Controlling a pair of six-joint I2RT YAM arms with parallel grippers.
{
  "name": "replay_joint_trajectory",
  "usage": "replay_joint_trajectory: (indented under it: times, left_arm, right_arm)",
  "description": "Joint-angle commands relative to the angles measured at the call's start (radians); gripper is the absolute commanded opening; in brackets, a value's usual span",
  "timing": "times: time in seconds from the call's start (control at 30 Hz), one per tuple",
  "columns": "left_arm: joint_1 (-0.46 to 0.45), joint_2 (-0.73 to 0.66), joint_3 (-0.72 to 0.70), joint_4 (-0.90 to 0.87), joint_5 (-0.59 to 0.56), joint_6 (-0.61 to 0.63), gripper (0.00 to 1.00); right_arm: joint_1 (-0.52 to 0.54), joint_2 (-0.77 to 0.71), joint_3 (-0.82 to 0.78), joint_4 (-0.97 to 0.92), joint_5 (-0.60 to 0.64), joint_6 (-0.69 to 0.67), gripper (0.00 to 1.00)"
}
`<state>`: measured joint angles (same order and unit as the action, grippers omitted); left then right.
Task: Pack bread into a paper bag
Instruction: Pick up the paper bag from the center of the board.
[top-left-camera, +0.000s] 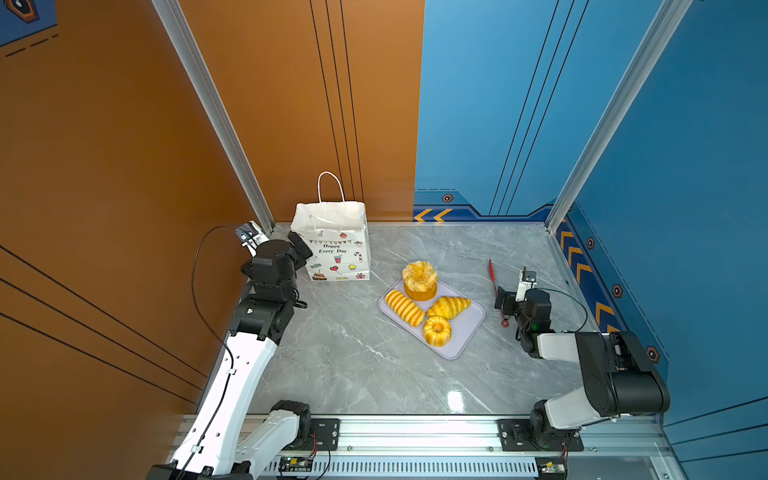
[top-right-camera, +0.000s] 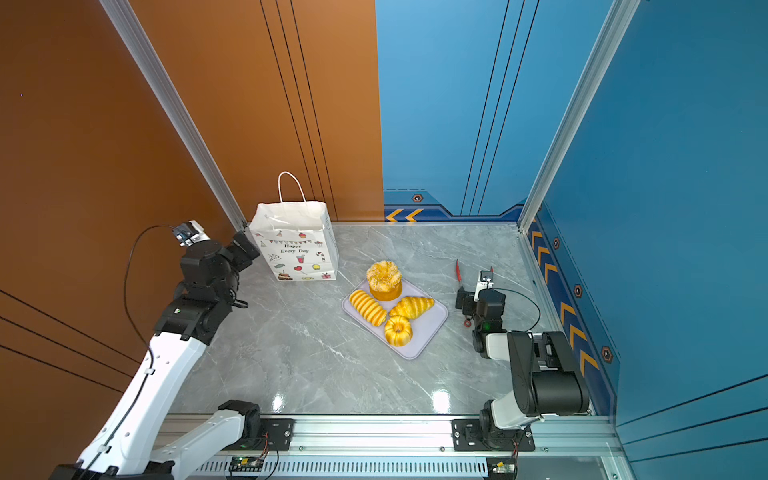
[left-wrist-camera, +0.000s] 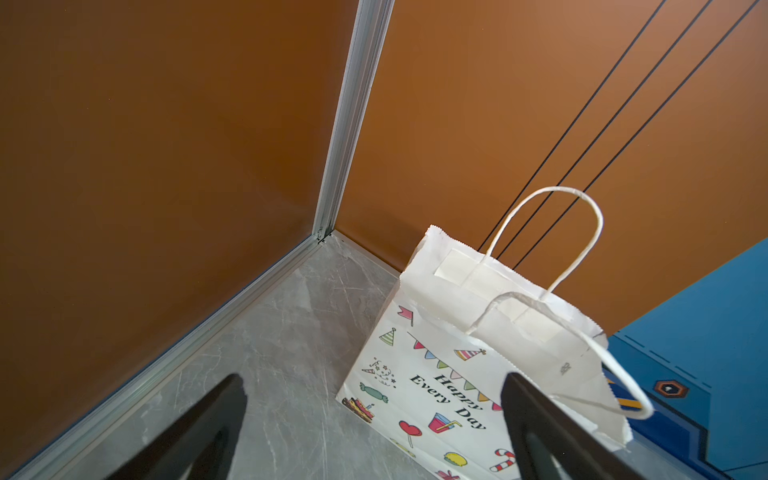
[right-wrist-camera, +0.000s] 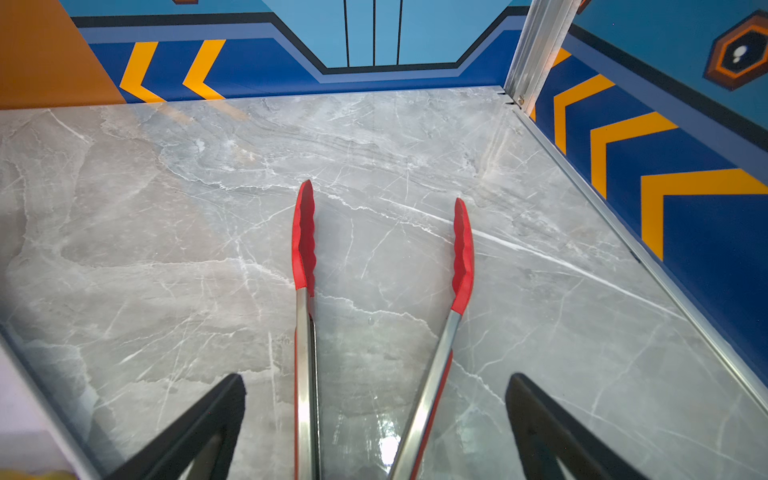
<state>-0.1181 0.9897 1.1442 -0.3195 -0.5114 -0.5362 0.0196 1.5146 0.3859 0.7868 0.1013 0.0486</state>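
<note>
Right gripper (right-wrist-camera: 376, 376): spread, straddling red-tipped tongs (right-wrist-camera: 304, 332); left gripper (left-wrist-camera: 372, 376) spread beside paper bag (left-wrist-camera: 415, 353). Risk: off-centre squeeze could skew tongs.

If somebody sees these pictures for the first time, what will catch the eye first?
The four golden-yellow pastries stand out most, grouped on a lilac tray near the middle of the grey marble table. Next comes the white paper bag printed "Happy Every Day", standing open at the far left by the orange wall. On the right, red-tipped tongs lie between the open jaws of the right gripper, beside the tray.
</note>
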Motion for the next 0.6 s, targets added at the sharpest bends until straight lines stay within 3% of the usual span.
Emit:
replay_joint_trajectory:
  times: [0.0,0.07,0.1,0.23,0.27,0.33,0.47,0.57]
  left_arm:
    - [0.036,0.03,0.092,-0.088,0.134,-0.094,0.98]
    - [0.079,0.073,0.143,-0.09,0.267,-0.064,0.98]
    - [0.093,0.095,0.163,-0.092,0.28,-0.063,0.98]
    - [0.13,0.141,0.202,-0.09,0.227,-0.091,0.98]
    - [0.132,0.147,0.209,-0.095,0.176,-0.129,0.98]
    - [0.171,0.171,0.252,-0.131,0.205,-0.216,0.98]
    - [0.205,0.359,0.53,-0.419,0.179,-0.328,0.98]
    - [0.244,0.489,0.675,-0.506,0.28,-0.385,0.98]
  right_arm:
    - [0.003,-0.001,0.022,-0.002,0.013,0.002,1.0]
    - [0.003,-0.001,0.022,-0.003,0.014,0.002,1.0]
    - [0.003,-0.001,0.022,-0.003,0.013,0.002,1.0]
    - [0.003,0.0,0.021,-0.002,0.014,0.002,1.0]
    - [0.003,-0.001,0.022,-0.002,0.014,0.002,1.0]
    - [0.004,-0.001,0.022,-0.002,0.014,0.001,1.0]
    - [0.005,-0.001,0.021,-0.002,0.018,0.002,1.0]
    - [0.008,-0.025,0.04,-0.047,0.075,0.021,1.0]
